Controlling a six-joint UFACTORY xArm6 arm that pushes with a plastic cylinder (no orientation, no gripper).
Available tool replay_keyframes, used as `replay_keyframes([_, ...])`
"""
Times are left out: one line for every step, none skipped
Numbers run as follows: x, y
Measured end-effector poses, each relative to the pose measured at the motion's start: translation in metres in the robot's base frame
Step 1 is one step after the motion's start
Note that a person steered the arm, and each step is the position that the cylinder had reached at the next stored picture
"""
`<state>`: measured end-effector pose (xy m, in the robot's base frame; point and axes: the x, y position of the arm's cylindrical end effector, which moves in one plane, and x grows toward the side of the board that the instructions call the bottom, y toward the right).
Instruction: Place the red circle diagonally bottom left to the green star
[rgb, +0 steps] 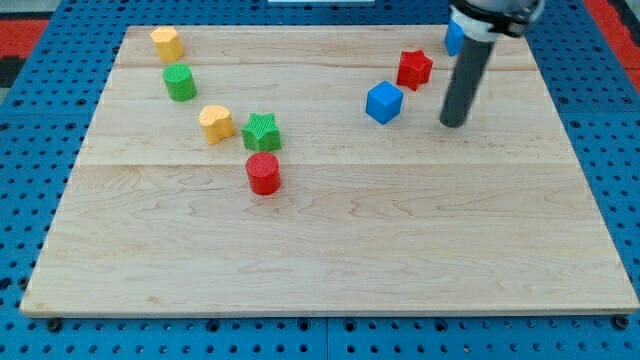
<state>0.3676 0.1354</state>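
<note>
The red circle (264, 172) lies on the wooden board just below the green star (261, 132), nearly touching it, left of the board's middle. My tip (454, 122) is far off at the view's upper right, to the right of the blue cube (384, 102) and below the red star (414, 68). It touches no block.
A yellow heart-shaped block (216, 123) sits close to the left of the green star. A green cylinder (180, 82) and a yellow block (166, 43) stand at the upper left. Another blue block (453, 38) is partly hidden behind the rod at the top edge.
</note>
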Motion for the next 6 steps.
replay_keyframes([-0.013, -0.046])
replay_keyframes([0.039, -0.047])
replay_keyframes([0.071, -0.166])
replay_keyframes([0.065, -0.245])
replay_keyframes([0.057, -0.224])
replay_keyframes([0.044, -0.240])
